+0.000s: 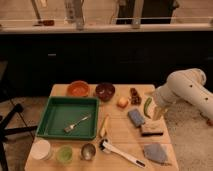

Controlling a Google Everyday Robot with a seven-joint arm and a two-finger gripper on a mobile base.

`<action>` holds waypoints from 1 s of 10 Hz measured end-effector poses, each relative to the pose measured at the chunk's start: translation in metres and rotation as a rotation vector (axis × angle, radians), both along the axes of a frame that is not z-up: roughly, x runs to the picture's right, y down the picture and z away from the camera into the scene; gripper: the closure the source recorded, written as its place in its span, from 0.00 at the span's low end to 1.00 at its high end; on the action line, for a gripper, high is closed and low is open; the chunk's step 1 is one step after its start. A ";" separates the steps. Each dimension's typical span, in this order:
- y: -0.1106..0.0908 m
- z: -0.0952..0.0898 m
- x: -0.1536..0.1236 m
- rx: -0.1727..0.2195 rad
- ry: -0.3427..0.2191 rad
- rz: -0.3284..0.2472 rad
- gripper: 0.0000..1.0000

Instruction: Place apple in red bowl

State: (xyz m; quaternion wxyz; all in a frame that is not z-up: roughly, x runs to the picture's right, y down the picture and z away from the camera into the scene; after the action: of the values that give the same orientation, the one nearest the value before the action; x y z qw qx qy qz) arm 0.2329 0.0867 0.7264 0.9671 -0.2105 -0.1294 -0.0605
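Note:
The apple [122,102], small, round and yellow-orange, rests on the wooden table [120,136] just right of the dark maroon bowl [105,91]. The red bowl [78,89], shallow and orange-red, stands at the table's back, left of the dark bowl. My gripper [158,112] hangs at the end of the white arm [185,89] over the table's right edge, right of the green pepper [147,107] and well right of the apple. It holds nothing that I can see.
A green tray [56,120] with a fork [76,124] fills the left side. A yellowish banana-like strip [104,127], a blue-grey sponge [135,117], a brown block [151,129], a grey cloth [155,152], a white-handled tool [121,153], several cups [64,153] and a dark snack [134,95] lie around.

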 end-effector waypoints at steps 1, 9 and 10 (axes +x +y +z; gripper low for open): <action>-0.003 0.009 -0.004 0.000 -0.009 0.003 0.20; -0.007 0.054 -0.035 -0.162 -0.092 0.098 0.20; -0.007 0.055 -0.036 -0.191 -0.117 0.115 0.20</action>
State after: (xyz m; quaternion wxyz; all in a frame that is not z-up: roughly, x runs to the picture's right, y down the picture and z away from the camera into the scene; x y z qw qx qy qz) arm 0.1972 0.0800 0.7816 0.9353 -0.2899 -0.2028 -0.0046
